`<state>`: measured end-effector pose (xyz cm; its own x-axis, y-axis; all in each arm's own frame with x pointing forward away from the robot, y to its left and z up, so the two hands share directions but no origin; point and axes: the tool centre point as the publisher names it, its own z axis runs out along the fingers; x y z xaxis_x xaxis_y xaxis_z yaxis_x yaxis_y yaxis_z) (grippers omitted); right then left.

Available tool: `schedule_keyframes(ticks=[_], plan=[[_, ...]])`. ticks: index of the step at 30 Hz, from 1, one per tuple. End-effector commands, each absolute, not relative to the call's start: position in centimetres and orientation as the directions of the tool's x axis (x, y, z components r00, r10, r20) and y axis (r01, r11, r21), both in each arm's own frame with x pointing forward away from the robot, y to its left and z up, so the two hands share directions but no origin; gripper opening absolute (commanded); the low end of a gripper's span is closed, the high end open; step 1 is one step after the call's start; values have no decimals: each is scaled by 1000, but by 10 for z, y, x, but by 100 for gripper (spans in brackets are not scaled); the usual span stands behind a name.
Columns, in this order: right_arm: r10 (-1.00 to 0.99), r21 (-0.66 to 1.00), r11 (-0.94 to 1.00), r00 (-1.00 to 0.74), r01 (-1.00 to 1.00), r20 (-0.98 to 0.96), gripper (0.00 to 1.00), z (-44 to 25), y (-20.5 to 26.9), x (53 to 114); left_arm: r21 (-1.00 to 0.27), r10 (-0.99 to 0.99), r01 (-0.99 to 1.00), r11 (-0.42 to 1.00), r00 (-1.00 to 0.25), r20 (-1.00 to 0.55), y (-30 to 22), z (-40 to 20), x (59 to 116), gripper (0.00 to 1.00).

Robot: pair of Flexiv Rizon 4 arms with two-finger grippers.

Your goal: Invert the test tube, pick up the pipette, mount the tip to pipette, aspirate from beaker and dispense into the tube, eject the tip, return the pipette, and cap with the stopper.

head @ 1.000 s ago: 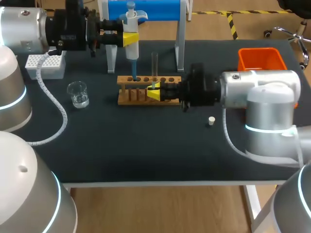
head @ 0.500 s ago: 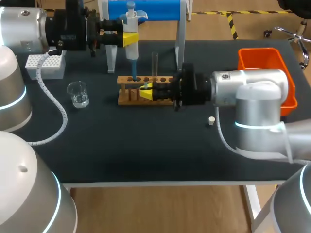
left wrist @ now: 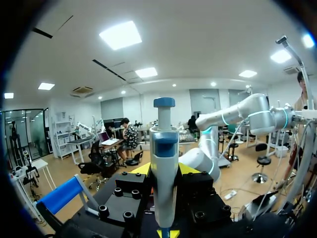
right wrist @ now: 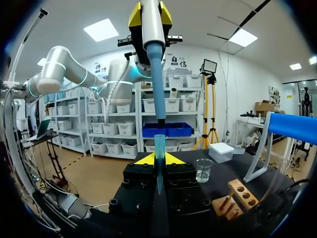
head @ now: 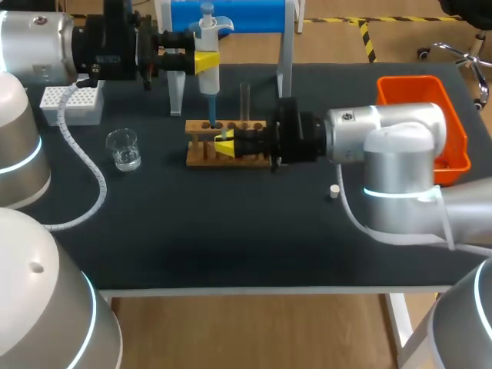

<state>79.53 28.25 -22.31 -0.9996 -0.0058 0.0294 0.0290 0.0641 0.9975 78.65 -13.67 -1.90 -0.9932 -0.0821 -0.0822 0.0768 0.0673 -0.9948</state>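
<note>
My left gripper [head: 206,60] is shut on the white and blue pipette [head: 207,46], holding it upright behind the wooden rack [head: 201,156]; in the left wrist view the pipette [left wrist: 163,163] stands between the fingers. My right gripper [head: 224,144] lies over the rack, shut on a clear bluish pipette tip [right wrist: 159,161] that points up at the pipette's blue shaft [right wrist: 156,74], a small gap apart. The test tube [head: 245,100] stands upright in the rack. The beaker [head: 123,148] sits to the left, the white stopper [head: 334,191] to the right.
A white tip box [head: 73,104] stands at the back left, an orange bin [head: 415,96] at the back right, and the blue pipette stand [head: 231,15] behind the rack. From the right wrist, the beaker [right wrist: 203,170] and rack [right wrist: 237,197] lie beside the gripper.
My right gripper has slid left along the rack with the tip, ending just right of the pipette. The left arm and pipette have kept still.
</note>
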Motion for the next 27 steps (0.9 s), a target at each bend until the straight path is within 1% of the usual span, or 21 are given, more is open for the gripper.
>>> schedule_keyframes(ticks=[1, 27], plan=[[-9, 998, 63, -1000, 22, 22, 0, -225, 290, 800, -995, -81, 78, 66, -993, -83, -136, -19, 786, 0], [-9, 997, 72, -1000, -23, -23, 0, -226, 298, 801, -995, -81, 78, 66, -993, -83, -136, -19, 786, 0]])
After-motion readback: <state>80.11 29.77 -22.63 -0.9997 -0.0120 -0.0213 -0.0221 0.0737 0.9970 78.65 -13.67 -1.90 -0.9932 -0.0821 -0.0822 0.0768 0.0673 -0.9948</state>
